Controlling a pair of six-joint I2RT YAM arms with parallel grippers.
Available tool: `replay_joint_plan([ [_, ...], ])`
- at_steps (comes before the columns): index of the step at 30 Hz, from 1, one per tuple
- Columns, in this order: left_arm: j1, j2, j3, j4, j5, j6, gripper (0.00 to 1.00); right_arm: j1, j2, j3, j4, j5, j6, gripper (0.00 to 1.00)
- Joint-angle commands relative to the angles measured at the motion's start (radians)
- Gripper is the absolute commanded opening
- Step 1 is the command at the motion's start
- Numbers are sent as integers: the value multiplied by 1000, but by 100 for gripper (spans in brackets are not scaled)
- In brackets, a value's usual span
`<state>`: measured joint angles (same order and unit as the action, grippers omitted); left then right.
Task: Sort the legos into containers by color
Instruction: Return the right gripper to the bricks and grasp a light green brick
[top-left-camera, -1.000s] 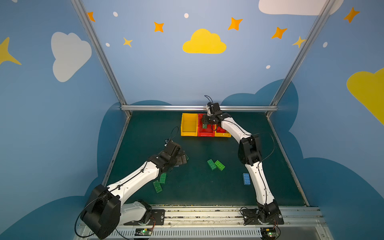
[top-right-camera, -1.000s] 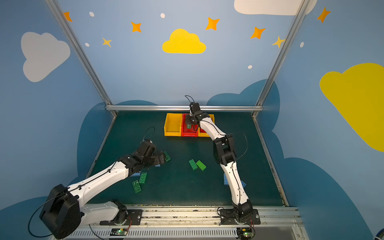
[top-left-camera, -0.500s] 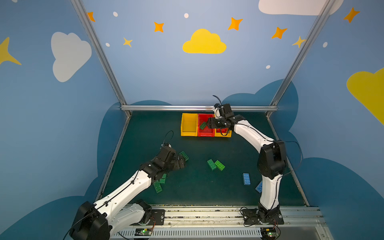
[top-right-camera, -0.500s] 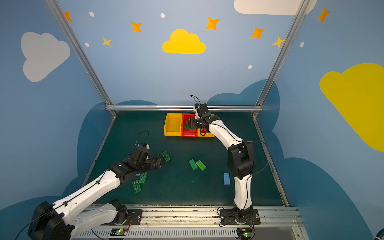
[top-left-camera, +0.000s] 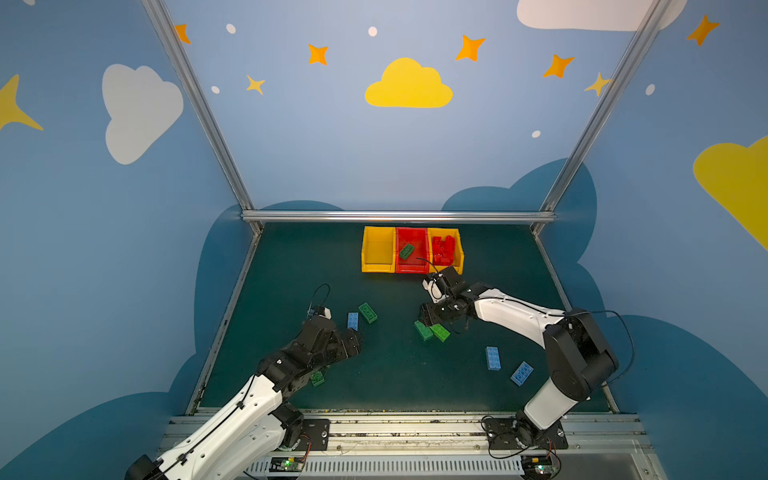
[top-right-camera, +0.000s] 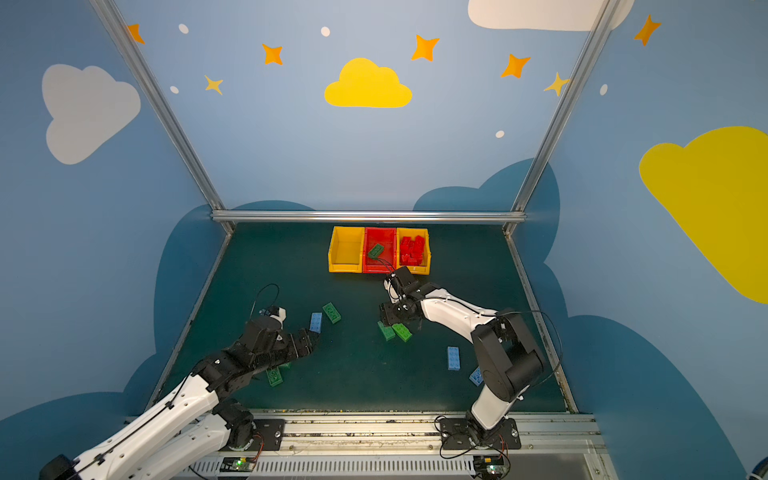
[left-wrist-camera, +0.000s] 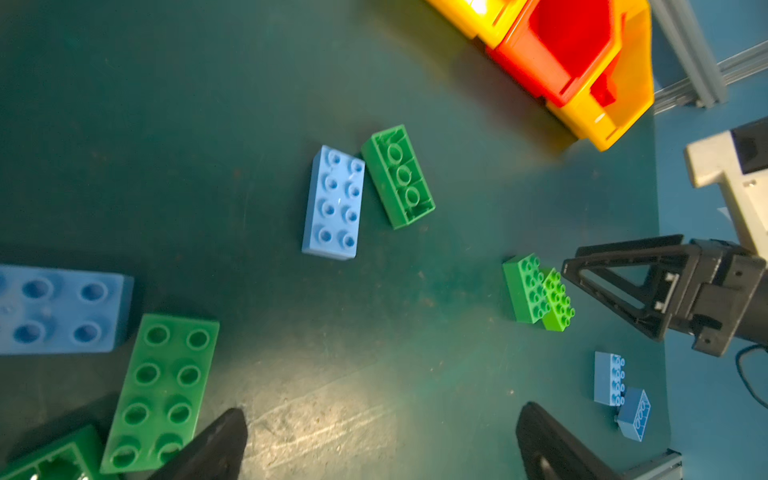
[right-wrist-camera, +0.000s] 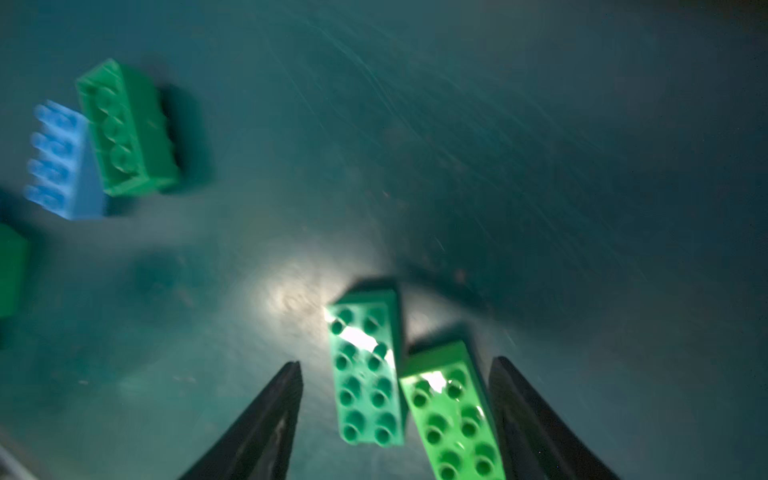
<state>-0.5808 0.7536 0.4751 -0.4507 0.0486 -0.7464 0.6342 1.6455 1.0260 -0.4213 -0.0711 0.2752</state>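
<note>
Step in hand: we judge the right claw (right-wrist-camera: 395, 363) to be lining up a pick from the green studded plastic bricks.
Right claw: spread, pinching nothing; its wrist view is blurred.
Work pieces: the darker green two-by-four brick (right-wrist-camera: 368, 365) and the lighter green two-by-four brick (right-wrist-camera: 451, 411) lie studs up and touching. Both sit between the fingers, the lighter one just beside one finger.
Recommendation: we advise shifting sideways until one brick alone is straddled, then closing across its short width. Otherwise the neighbour may wedge or skew the grip.
Destination: the red open-top plastic bin (top-left-camera: 411, 268) stands behind the claw and already holds one green brick (top-left-camera: 406, 251).
Left claw (left-wrist-camera: 382, 409): spread wide, empty. A light blue studded brick (left-wrist-camera: 332, 203) lies ahead of its fingertips, apart from them.
</note>
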Motion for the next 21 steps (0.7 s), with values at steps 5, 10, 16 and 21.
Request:
replay_joint_plan([
  [5, -30, 24, 15, 8, -3, -27, 100, -10, -96, -102, -13, 79, 9, 66],
  [10, -45, 85, 38, 35, -2, -21, 100, -17, -120, -139, -31, 88, 6, 62],
  [16, -56, 153, 60, 65, 4, -9, 100, -18, -126, -171, -34, 62, -4, 59],
  [21, -59, 183, 69, 77, 5, -5, 100, -17, -104, -177, -34, 66, -16, 55],
])
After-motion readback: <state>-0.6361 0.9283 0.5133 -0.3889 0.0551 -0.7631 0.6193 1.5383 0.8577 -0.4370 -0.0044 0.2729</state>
